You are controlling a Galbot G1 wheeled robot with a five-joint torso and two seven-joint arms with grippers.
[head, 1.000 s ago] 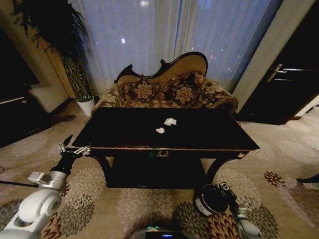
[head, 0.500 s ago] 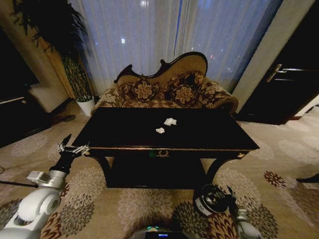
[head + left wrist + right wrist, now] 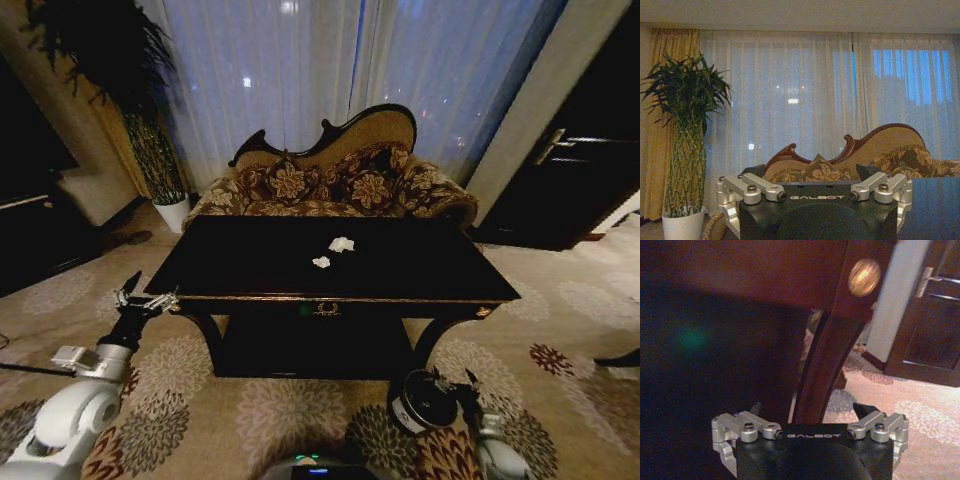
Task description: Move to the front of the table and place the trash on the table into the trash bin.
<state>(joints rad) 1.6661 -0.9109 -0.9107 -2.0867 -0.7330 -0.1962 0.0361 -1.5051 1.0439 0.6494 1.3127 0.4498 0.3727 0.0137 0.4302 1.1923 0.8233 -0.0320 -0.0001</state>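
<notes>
Robot parked at the worktop front. Right gripper has risen slightly beside the trash bin, fingers spread, empty. Left gripper unchanged at the left corner, spread, empty. Two paper lumps remain mid-worktop.

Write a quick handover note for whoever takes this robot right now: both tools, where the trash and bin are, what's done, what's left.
Left tool: open, empty, raised by the table's left front corner.
Right tool: open, empty, low beside the bin, facing the table's right front leg.
Table: directly ahead of the robot.
Trash: two white paper lumps lie near the middle of the tabletop, apart from each other.
Bin: on the carpet at the table's right front leg.
Done: the robot is in front of the table.
Left: pick up both lumps and drop them in the bin.
</notes>
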